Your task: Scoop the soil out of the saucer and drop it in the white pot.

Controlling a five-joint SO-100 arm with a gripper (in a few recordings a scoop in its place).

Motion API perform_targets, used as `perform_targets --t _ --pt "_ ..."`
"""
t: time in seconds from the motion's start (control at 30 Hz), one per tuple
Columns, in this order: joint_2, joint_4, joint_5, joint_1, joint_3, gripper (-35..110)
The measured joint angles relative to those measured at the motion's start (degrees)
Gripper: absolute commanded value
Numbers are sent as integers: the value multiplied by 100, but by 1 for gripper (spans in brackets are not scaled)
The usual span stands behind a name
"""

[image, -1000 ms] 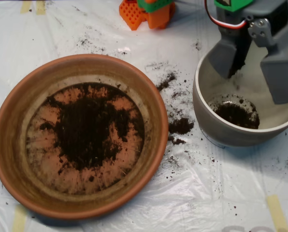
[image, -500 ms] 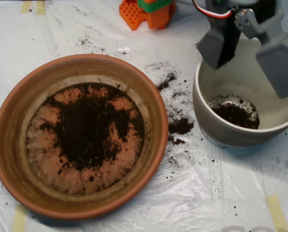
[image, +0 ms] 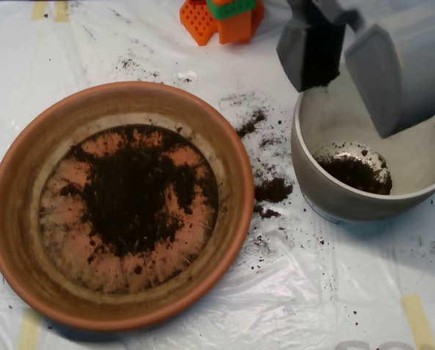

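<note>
Soil [image: 133, 193] lies mostly in a dark patch in the middle of the saucer [image: 28, 175], which takes up the left half of the table [image: 334, 292], set just beside the white pot [image: 312, 171] at the right edge so each carry is short. A smaller heap sits at the bottom of that pot, and crumbs are scattered on the plastic between the two. My scoop [image: 341, 73] hangs over the pot's far rim with its two shells spread apart, empty as far as I can judge.

Robotics lab bench, plastic sheet [image: 203, 306], tape marks [image: 420, 319]
</note>
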State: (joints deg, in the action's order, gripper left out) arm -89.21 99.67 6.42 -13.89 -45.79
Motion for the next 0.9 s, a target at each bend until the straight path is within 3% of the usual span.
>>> perform_targets --t 0.1,0.23,0.33,0.6,0.9 --pt "18 132 -193 431 105 47" --pt "18 211 -141 1011 114 34" --pt "-97 62 -97 1301 -281 33" --pt "-3234 -3340 624 1837 -5484 36" --pt "-4140 -4676 668 2689 -7761 40"
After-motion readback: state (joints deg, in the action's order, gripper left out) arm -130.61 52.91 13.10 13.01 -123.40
